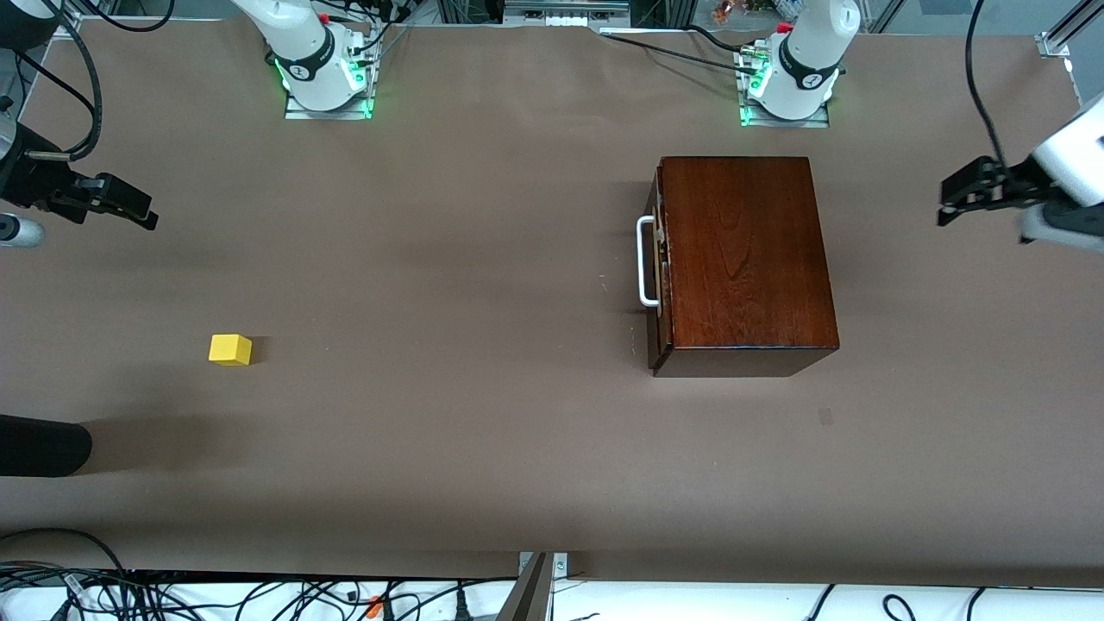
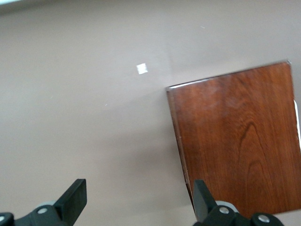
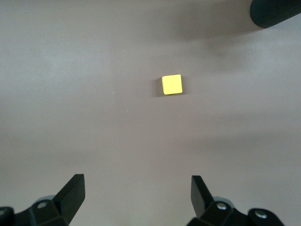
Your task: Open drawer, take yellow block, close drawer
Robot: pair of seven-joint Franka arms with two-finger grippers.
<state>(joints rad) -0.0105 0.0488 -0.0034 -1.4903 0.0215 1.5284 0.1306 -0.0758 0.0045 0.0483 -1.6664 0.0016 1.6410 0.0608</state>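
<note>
Brown matte desk (image 1: pixel 483 448) carrying a glossy mahogany-coloured wooden box (image 1: pixel 746 254), standing toward the left arm's end and close in front of the left arm's base. Drawer (image 1: pixel 659 263) of dark reddish-brown front pushed almost fully in, a thin pale-wood edge showing at the seam; white U-shaped bar handle (image 1: pixel 644 261) on that front, facing the right arm's end of the desk.

Small bright yellow cube, the yellow block (image 1: pixel 230 349), resting on the bare desk toward the right arm's end, well apart from the box and nearer to the front camera than the handle. Nothing touching it.

Right claw (image 3: pixel 136 193) up in the air at the right arm's edge of the desk, over bare surface, black fingers (image 3: pixel 70 190) spread wide and holding nothing; yellow block seen below it in the right wrist view, apart from the fingertips. Rounded black object (image 1: pixel 43 444) lying at the desk edge, nearer to the front camera than the block.

Left claw (image 2: pixel 138 197) hanging in the air at the left arm's edge of the desk, beside the box, fingers (image 2: pixel 73 197) likewise spread wide and empty; box top and one corner visible below it in the left wrist view.
</note>
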